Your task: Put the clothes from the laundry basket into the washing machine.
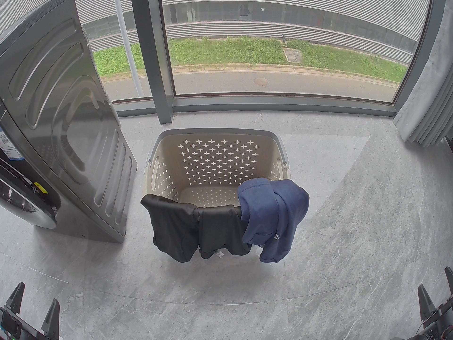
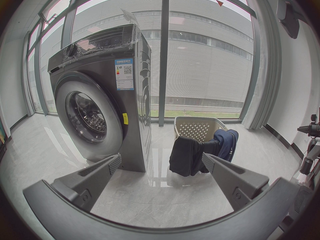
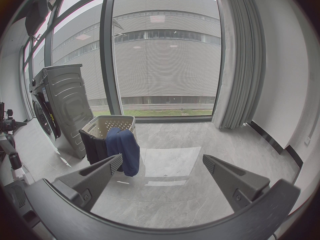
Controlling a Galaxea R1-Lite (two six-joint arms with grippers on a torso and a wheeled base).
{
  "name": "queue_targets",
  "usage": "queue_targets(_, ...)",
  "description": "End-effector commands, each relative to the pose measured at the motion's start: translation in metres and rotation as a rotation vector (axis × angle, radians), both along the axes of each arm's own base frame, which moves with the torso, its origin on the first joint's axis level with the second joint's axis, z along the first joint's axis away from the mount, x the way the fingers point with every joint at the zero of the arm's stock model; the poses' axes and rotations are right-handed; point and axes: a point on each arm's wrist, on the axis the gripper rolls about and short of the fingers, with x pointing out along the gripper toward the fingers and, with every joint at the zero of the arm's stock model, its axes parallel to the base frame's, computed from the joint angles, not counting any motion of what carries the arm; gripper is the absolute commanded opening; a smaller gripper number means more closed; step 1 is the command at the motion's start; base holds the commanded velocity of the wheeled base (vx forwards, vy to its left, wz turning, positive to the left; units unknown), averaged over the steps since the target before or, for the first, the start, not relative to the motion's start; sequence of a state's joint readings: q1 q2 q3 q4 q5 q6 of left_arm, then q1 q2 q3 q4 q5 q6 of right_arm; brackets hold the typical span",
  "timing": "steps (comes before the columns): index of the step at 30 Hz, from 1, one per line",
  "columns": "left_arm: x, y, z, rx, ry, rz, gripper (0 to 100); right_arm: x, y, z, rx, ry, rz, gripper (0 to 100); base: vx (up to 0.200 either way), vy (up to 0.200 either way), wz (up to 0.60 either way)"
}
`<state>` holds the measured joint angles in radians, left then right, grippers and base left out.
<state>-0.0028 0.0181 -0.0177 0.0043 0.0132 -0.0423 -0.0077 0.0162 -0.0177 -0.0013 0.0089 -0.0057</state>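
Note:
A beige laundry basket [image 1: 214, 161] [image 2: 196, 128] [image 3: 106, 124] stands on the floor before the window. Over its near rim hang a black garment [image 1: 193, 230] [image 2: 186, 155] [image 3: 91, 149] and a blue garment [image 1: 273, 213] [image 2: 226, 144] [image 3: 125, 149]. The grey washing machine [image 1: 61, 119] [image 2: 103, 97] [image 3: 63, 100] stands to the basket's left, its round door [image 2: 88, 115] facing sideways. My left gripper [image 1: 33, 305] [image 2: 161, 162] is open at the bottom left, well short of the basket. My right gripper [image 1: 436, 289] [image 3: 161, 162] is open at the bottom right, with nothing between its fingers.
A large window [image 1: 283, 38] with a dark pillar [image 1: 151, 48] runs behind the basket. A grey curtain [image 1: 429, 105] [image 3: 240, 60] hangs at the right. Bare grey tiled floor [image 1: 358, 242] lies between the grippers and the basket.

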Motion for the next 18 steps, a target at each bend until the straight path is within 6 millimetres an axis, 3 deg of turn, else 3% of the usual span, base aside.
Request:
queue_targets(1,0.0003,0.0000,-0.0042,-0.001,0.003,0.000,100,0.0002,0.0000,-0.0052,0.000,0.003,0.000,100,0.000,0.200,0.00)
queue_targets(18,0.0003,0.0000,-0.0043,-0.001,0.005,0.000,100,0.0002,0.0000,-0.0052,0.000,0.003,0.000,100,0.000,0.200,0.00)
